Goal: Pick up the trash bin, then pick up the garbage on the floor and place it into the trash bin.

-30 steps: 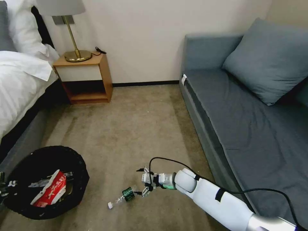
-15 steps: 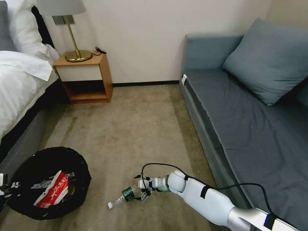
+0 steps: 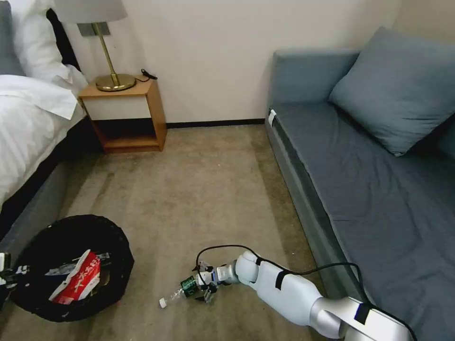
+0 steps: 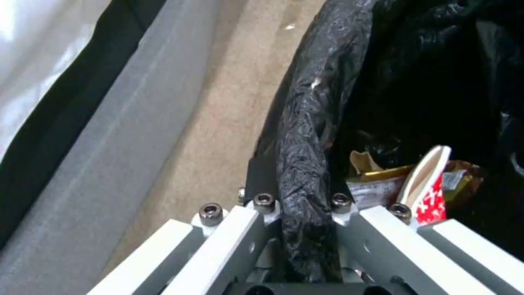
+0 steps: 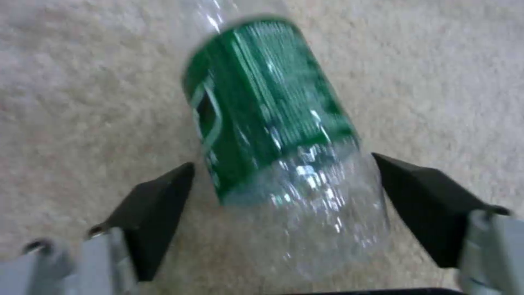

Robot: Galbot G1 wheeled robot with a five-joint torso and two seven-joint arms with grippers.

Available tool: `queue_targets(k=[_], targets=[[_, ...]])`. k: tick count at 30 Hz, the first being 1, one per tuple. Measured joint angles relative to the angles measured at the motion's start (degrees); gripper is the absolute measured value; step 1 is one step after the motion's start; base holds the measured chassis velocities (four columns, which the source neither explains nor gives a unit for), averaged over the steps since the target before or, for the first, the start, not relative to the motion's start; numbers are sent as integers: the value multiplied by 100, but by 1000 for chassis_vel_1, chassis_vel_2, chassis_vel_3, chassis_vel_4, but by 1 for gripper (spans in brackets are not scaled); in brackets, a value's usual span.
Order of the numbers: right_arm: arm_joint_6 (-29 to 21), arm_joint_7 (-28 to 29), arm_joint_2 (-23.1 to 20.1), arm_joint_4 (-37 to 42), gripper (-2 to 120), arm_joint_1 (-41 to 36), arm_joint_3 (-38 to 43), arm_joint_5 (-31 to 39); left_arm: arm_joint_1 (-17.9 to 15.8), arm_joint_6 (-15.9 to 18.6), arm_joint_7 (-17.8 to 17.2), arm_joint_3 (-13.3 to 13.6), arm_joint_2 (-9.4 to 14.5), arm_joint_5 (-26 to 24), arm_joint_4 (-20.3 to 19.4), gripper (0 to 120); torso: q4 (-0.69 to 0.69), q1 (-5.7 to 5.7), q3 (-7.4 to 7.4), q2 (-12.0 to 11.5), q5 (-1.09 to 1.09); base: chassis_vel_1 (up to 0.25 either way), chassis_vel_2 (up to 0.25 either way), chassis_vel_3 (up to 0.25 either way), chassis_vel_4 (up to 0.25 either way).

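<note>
1. The left pincer (image 4: pixel 297 229) pinched the bag-lined rim of the trash bin (image 3: pixel 116 246), which sat on the carpet (image 3: pixel 199 189) beside the bed (image 3: pixel 28 132).
2. Inside the bin lay a red-and-white packet (image 3: pixel 76 278) with other wrappers.
3. The bottle (image 3: pixel 182 290) lay on the carpet between the spread fingers of the right pincer (image 3: pixel 203 288).

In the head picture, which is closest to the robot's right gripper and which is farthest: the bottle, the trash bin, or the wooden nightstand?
From the right gripper, low on the carpet:
1. The bottle, lying on the floor with its base between the open fingers.
2. The trash bin, off to the robot's left, its rim held by the left gripper.
3. The wooden nightstand, far back by the wall beside the bed.
</note>
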Motion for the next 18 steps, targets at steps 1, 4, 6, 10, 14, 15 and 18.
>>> queue_targets(k=[1, 4, 6, 10, 14, 15, 18], targets=[[0, 0, 0, 0, 82, 0, 0, 0, 0, 0, 0, 0, 0, 0, 0, 3, 0, 0, 0, 0, 0, 0, 0, 0, 0], [47, 6, 83, -199, 68, 36, 92, 69, 0, 0, 1, -6, 24, -25, 4, 3, 0, 0, 0, 0, 1, 0, 0, 0, 0], [55, 3, 89, -231, 63, 39, 116, 80, 4, 0, -1, -16, 43, -28, 5, 3, 0, 0, 0, 0, 1, 0, 0, 0, 0], [148, -20, 78, -252, 49, 30, 161, 45, 13, 0, -1, -26, 71, -34, 4, 3, 0, 0, 0, 0, 1, 0, 0, 0, 0], [302, -28, 26, -215, 39, -24, 193, 14, 6, 0, -4, -19, 71, -38, 1, 3, 0, 0, 0, 0, 1, 0, 0, 0, 0], [326, -33, 6, -191, 37, -40, 193, 10, 1, 1, -7, -9, 70, -38, 1, 3, -1, 0, 0, 0, 1, 0, 0, 0, 0], [324, -34, -51, -114, 36, -66, 220, 61, -1, 0, -10, -4, 52, -38, -2, 3, 0, 0, 0, 0, 1, 0, 0, 0, 0]])
